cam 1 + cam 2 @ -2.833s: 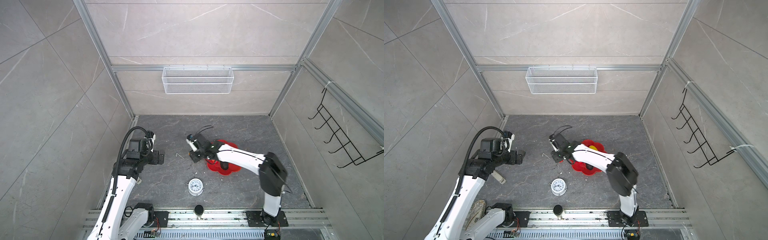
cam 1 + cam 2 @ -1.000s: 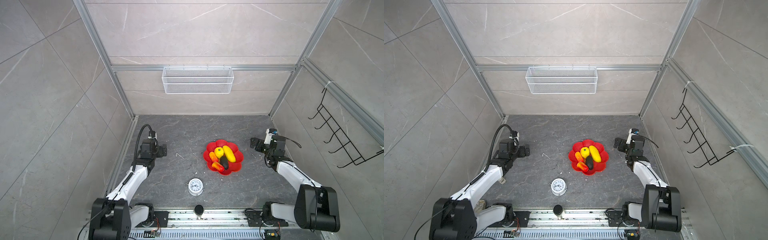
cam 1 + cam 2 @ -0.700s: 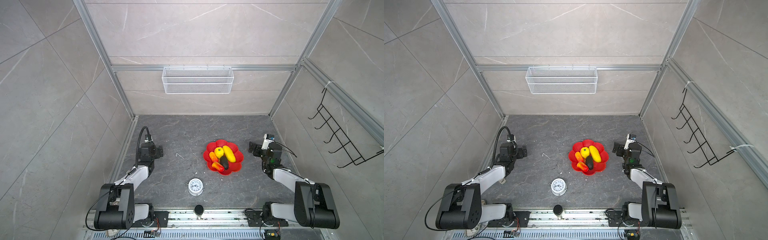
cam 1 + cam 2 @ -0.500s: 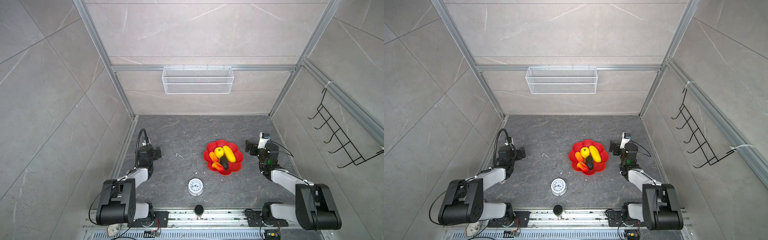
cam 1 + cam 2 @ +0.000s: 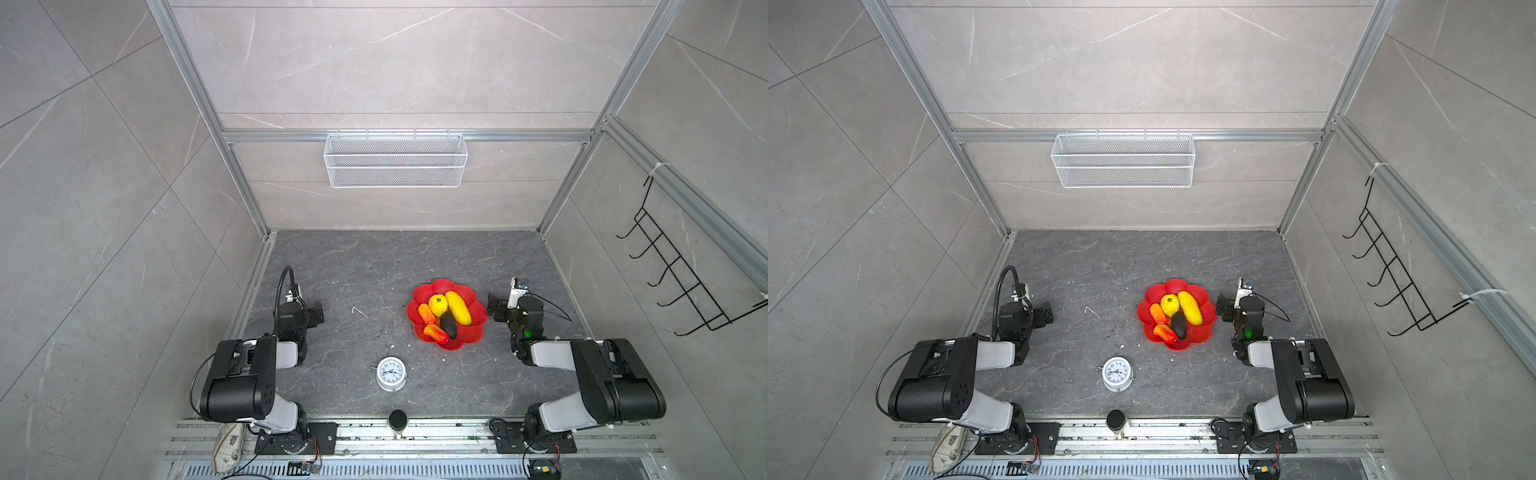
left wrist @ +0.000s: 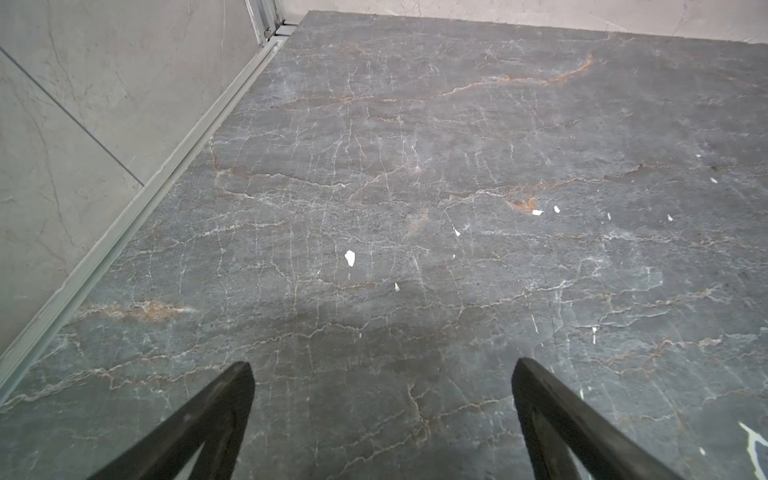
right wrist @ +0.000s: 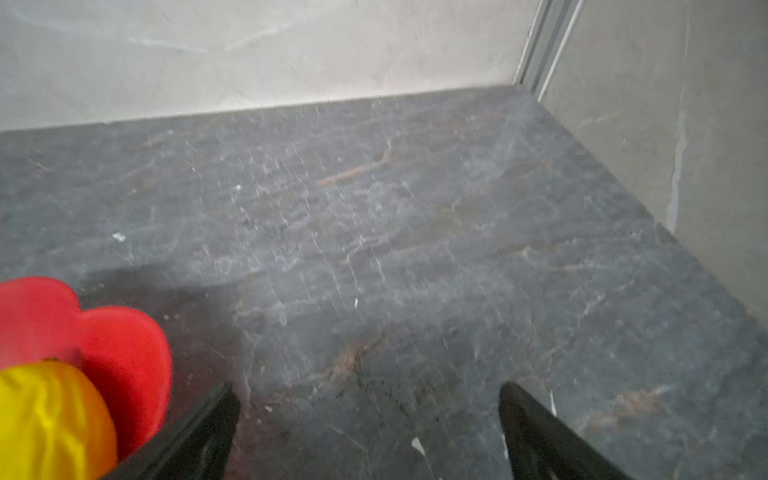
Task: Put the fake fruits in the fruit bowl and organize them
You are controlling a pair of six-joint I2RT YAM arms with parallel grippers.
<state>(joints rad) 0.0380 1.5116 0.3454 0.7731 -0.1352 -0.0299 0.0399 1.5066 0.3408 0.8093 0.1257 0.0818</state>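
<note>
With both arms now pulled back, the left hand [image 6: 380,374] and right hand [image 7: 368,395] are held open, seemingly empty, and all five fake fruits [image 5: 457,306] are seen in the fruit bowl [image 5: 471,332], so the task is judged done.

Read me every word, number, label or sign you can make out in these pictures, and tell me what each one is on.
Numerals on the dial of the white round alarm clock: too small to read.
No readable text on the red scalloped plastic fruit bowl or the white wire mesh basket.
Nothing else carries writing.
</note>
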